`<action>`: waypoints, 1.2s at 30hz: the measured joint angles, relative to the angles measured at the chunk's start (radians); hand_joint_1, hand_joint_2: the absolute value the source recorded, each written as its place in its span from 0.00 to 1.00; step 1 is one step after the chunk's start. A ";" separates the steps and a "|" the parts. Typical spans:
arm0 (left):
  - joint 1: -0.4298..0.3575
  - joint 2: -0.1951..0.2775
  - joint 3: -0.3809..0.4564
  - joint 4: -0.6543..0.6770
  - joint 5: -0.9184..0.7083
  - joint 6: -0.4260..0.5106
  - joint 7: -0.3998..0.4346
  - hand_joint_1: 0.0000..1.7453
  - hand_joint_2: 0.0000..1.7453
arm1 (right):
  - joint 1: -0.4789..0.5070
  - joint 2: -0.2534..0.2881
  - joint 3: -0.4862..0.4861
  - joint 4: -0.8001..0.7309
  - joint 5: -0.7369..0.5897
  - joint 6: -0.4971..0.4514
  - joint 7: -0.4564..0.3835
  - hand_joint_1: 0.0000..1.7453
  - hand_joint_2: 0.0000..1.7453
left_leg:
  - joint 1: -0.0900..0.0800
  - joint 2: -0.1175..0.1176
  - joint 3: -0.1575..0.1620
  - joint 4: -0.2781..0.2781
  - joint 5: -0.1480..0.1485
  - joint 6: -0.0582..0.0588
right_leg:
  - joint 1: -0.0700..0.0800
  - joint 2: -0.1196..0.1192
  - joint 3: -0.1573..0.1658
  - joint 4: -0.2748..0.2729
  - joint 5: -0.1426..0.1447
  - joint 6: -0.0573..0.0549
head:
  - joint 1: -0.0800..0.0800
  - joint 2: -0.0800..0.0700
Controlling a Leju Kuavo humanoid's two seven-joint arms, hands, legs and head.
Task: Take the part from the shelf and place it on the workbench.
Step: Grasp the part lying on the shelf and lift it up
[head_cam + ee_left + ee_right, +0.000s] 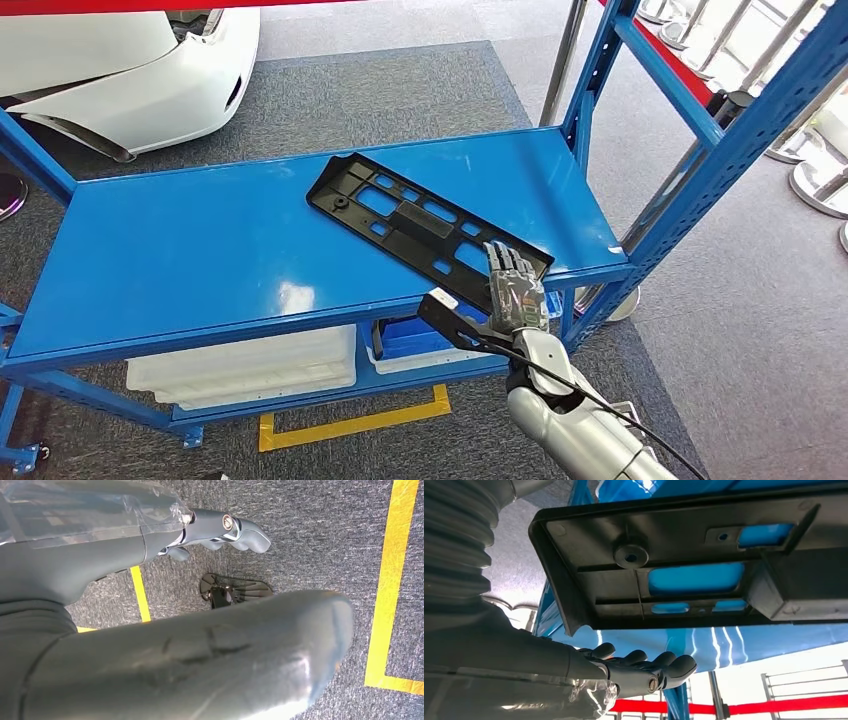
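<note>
Silver right arm comes up from the bottom of the head view, and the right hand (515,290) sits at the front right edge of the blue shelf (200,250), fingers stretched out flat over the near end of the black plastic part (425,222). From the wrist view the fingers (649,662) look extended and just slightly curled, not wrapped around anything, so I'd call it released, resting at the part's end rather than gripping it. The part is a long flat plate with rectangular cutouts, lying diagonally on the top shelf surface, near end poking toward the front right corner, far end angled back toward the middle.

Left hand (220,530) hangs down over grey carpet with yellow floor tape (390,580), fingers extended, holding nothing.

Under the top shelf there's a white tray (245,370) and a blue bin (415,335) on the lower level. Further back, past the shelf, a white car body panel (120,70) sits on the carpet at the far left.
</note>
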 joint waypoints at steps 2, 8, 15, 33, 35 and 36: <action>0.000 0.000 0.000 0.000 0.000 0.000 0.000 0.00 0.00 | 0.000 0.000 -0.005 0.009 -0.009 0.008 -0.007 0.00 1.00 | 0.000 0.000 0.000 0.000 0.000 0.000 | 0.000 0.000 0.000 0.000 0.000 0.000 | 0.000 0.000; 0.000 0.000 0.000 0.000 0.000 0.001 0.000 0.00 0.00 | -0.008 -0.001 -0.011 0.066 -0.017 -0.008 -0.027 0.00 1.00 | 0.000 0.000 0.000 0.000 0.000 0.000 | 0.000 0.000 0.000 0.000 0.000 0.000 | 0.000 0.000; -0.001 0.000 0.000 0.000 0.000 0.001 0.000 0.00 0.00 | -0.040 -0.001 -0.019 0.165 -0.028 -0.039 -0.054 0.00 1.00 | 0.000 0.000 0.000 0.000 0.000 0.000 | 0.000 0.000 0.000 0.000 0.000 0.000 | 0.000 0.000; -0.001 0.000 0.000 0.000 -0.003 0.002 0.000 0.00 0.00 | -0.077 -0.011 -0.046 0.309 0.033 -0.114 -0.034 1.00 1.00 | 0.000 0.000 0.000 0.000 0.000 0.000 | 0.000 0.000 0.000 0.000 0.000 0.000 | 0.000 0.000; -0.001 0.000 0.000 0.000 -0.003 0.002 -0.001 0.00 0.00 | -0.084 -0.011 -0.048 0.317 0.039 -0.121 -0.039 1.00 1.00 | 0.000 0.000 0.000 0.000 0.000 0.000 | 0.000 0.000 0.000 0.000 0.000 0.000 | 0.000 0.000; -0.001 0.000 0.000 0.000 -0.003 0.002 -0.001 0.00 0.00 | -0.088 -0.012 -0.049 0.321 0.041 -0.124 -0.040 1.00 1.00 | 0.000 0.000 0.000 0.000 0.000 0.000 | 0.000 0.000 0.000 0.000 0.000 0.000 | 0.000 0.000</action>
